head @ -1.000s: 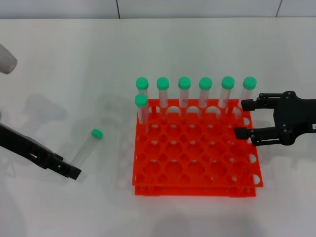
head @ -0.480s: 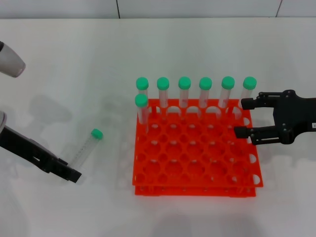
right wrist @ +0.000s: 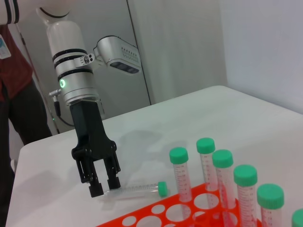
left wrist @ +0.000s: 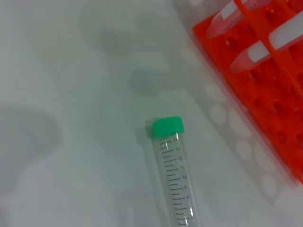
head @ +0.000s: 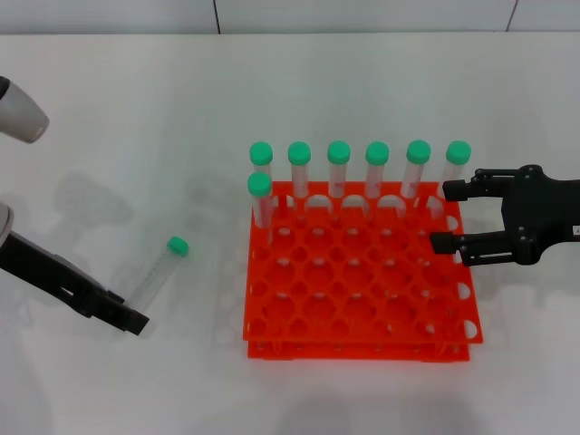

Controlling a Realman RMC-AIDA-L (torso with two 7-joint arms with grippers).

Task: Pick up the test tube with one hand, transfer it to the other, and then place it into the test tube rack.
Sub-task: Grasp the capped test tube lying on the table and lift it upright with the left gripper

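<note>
Loose test tube [head: 156, 275] lying flat on the white worktop [head: 127, 127], well left of the red-orange rack [head: 358, 276], green cap [left wrist: 167, 127] pointing toward the far side. Clear slim body with printed graduation marks, apparently empty, though hard to confirm through the clear wall. Likely light, stiff and smooth; prone to roll or to slip between hard fingers. Best held across the body near the middle, clear of the cap, leaving one end free for the handover.

Left hand [right wrist: 100, 184] lowered at the tube's bottom end, fingers parted with a small gap, tips just above or touching the worktop; nothing gripped yet.

Right hand [head: 446, 217] hovering at the rack's right edge, fingers spread wide, empty.

Seven other capped tubes [head: 338, 172] upright in the rack: six along the far row, one in the second row at the left. Most holes free.
</note>
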